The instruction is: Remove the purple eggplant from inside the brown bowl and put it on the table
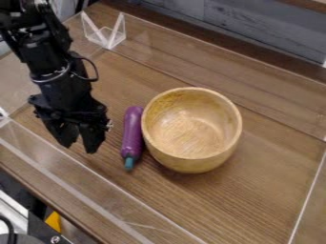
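Note:
The purple eggplant [132, 135] lies flat on the table [254, 105], its teal stem tip pointing toward the front edge. It rests close against the left outer wall of the brown bowl [192, 129], which stands upright and holds nothing. My gripper [78, 136] points straight down just left of the eggplant. Its black fingers [93, 139] stand apart with nothing between them, so it is open and clear of the eggplant.
Clear acrylic walls run along the table's edges, one close in front of the gripper [90, 195] and another at the back left [105, 31]. A grey wall stands behind the table.

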